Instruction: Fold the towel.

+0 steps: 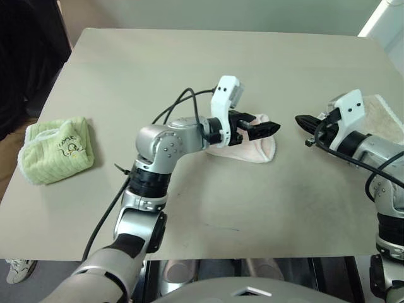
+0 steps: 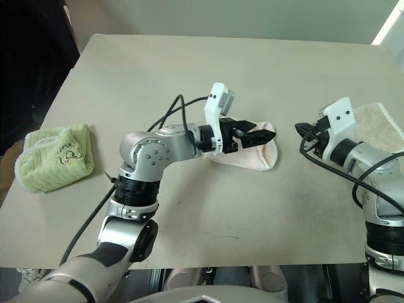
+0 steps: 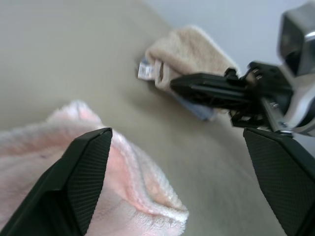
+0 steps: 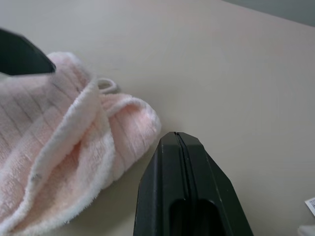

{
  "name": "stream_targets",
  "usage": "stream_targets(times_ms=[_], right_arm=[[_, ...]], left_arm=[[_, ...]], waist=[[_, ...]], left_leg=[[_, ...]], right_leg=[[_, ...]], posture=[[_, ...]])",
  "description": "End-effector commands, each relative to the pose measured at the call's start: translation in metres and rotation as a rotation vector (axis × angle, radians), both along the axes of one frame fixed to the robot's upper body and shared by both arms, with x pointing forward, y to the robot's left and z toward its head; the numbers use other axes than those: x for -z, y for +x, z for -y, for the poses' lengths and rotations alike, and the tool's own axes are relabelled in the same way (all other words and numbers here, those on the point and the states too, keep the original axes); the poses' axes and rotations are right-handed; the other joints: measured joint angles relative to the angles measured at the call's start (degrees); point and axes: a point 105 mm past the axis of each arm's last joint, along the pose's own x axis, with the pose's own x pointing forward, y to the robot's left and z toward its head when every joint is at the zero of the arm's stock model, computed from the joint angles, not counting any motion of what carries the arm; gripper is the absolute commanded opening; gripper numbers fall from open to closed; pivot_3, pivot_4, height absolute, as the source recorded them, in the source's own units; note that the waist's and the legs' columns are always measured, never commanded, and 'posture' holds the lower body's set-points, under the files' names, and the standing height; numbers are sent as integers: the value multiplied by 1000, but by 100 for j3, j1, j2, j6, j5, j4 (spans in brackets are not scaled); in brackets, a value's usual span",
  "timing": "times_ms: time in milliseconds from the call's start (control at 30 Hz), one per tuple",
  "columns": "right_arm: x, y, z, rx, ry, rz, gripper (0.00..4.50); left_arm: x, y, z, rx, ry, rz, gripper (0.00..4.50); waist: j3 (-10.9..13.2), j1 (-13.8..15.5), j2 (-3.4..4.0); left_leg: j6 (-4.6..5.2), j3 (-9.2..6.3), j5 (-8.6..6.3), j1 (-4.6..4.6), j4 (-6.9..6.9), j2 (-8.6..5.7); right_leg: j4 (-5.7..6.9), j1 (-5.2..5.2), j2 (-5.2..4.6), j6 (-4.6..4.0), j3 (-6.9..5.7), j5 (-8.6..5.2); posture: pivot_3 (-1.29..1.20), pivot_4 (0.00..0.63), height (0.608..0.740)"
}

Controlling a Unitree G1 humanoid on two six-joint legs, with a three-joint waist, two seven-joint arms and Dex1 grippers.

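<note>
The towel (image 1: 252,146) lies near the middle of the table (image 1: 189,69) as a compact folded bundle, layers stacked and edges roughly gathered; by its shape the folding appears largely done. The left gripper (image 1: 257,130) hangs over the bundle's top with its jaws spread wide and nothing between them, which reads as a release after laying a fold down. The right gripper (image 1: 303,120) sits well apart to the towel's right, clenched shut and empty, pointing toward the bundle, apparently standing clear. A light green towel (image 1: 58,150) rests folded near the table's left edge, and a beige towel (image 1: 385,117) lies behind the right arm.

The left wrist view supplies what the head views lack: the beige towel's white tag (image 3: 145,72) and the wide gap between the left fingers (image 3: 88,167). The right wrist view alone reveals the small white loop (image 4: 107,85) at the towel's fold.
</note>
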Motion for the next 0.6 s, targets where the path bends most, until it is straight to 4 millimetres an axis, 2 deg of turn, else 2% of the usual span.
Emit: stream_targets(times_ms=[33,133,200,300,367,467,500,600], right_arm=[[-16,-5,-27,-88,48,55,0],[-12,-5,-44,-131,86,36,0],[-7,-4,-54,-148,104,23,0],[-4,-3,-61,-156,128,12,0],[5,-3,-73,-176,166,-17,0],[19,-2,-80,-178,172,-54,0],[25,-1,-82,-173,160,-65,0],[49,1,-86,-162,155,-140,0]], left_arm=[[-12,16,-29,-97,40,180,4429],[-11,33,-54,-205,35,214,3863],[-2,36,-61,-223,86,239,3189],[9,36,-62,-217,123,253,2102],[25,30,-58,-182,152,250,1381],[38,24,-53,-150,170,244,275],[41,23,-52,-142,178,244,29],[64,26,-51,-147,279,230,29]], waist=[[0,-31,0],[0,-41,1],[0,-34,1],[-1,6,2],[-2,10,4],[-2,9,4],[-2,11,4],[-3,12,4]], left_leg=[[1,0,0,1,1,2],[1,1,-1,3,1,10],[3,1,0,1,5,11],[36,-1,-19,-8,17,11],[35,-1,-19,-16,23,10],[26,0,-25,-17,27,9],[25,0,-25,-24,27,9],[22,-1,-24,-43,27,10]], right_leg=[[0,-1,1,-1,0,0],[2,-4,3,6,-6,-4],[3,-4,3,2,-5,0],[0,-3,2,-7,-5,11],[-6,-5,1,-1,-5,14],[-5,-8,0,0,-5,14],[-4,-15,-1,0,-6,14],[-3,-34,-1,-2,-9,16]], posture=[[0,150,740],[0,150,740],[0,150,740],[0,150,740],[0,150,740],[0,150,740],[0,150,740],[0,150,740]])
